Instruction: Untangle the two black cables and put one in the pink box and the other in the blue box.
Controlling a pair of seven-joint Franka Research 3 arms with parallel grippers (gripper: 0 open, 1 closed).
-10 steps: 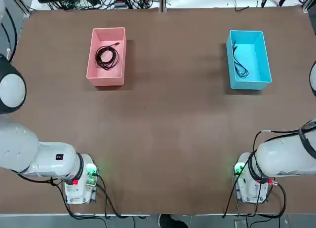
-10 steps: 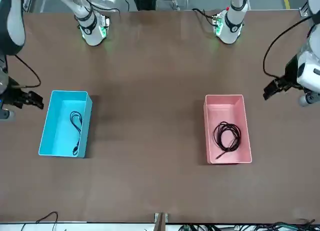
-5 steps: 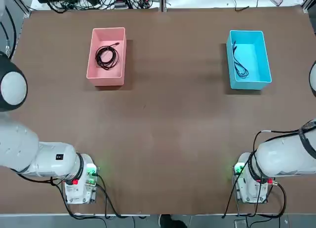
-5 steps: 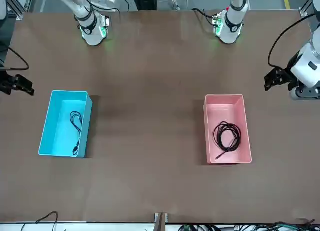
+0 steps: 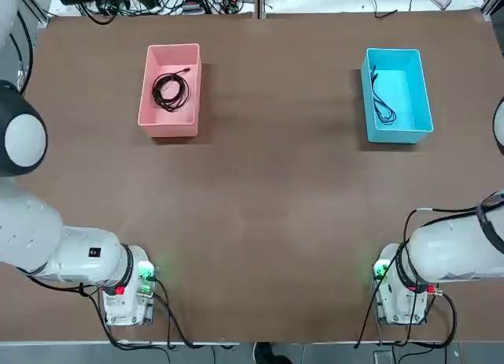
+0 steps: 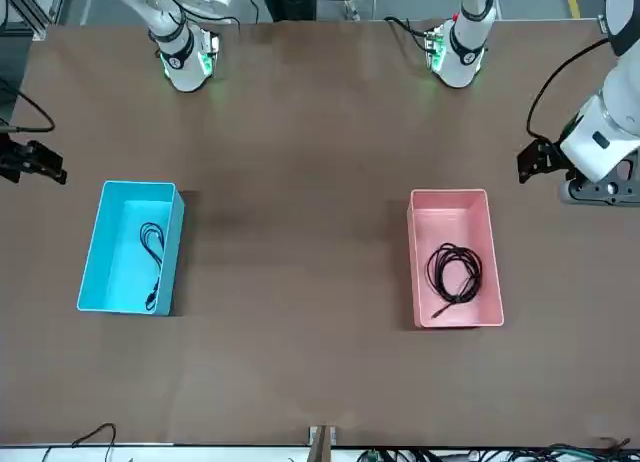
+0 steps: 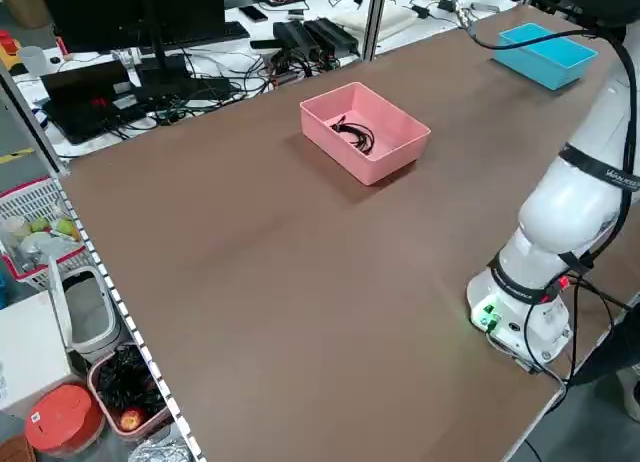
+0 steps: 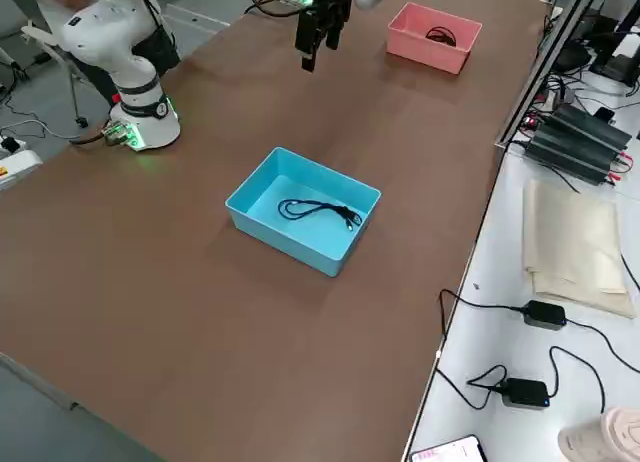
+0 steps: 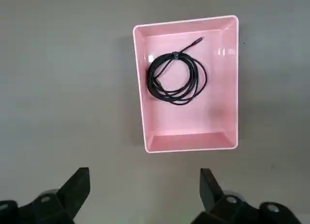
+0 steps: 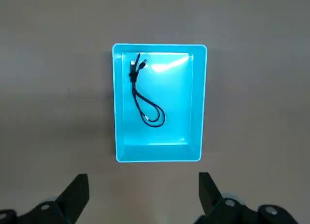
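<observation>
Robotics lab: two robot arms (image 5: 59, 242) bolted at table (image 5: 260, 191), monitor (image 7: 140, 17), cable clutter (image 7: 215, 92) behind.

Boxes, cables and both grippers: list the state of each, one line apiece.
Pink box: upright, open-topped, holding one cable.
Blue box: upright, open-topped, holding the other cable.
Cable in the pink box: coiled in a round loop, separate from the other.
Cable in the blue box: gathered in a narrow loop, plug ends together.
Left gripper: open, empty, at the table's left side.
Right gripper: open, empty, at the table's right side.
</observation>
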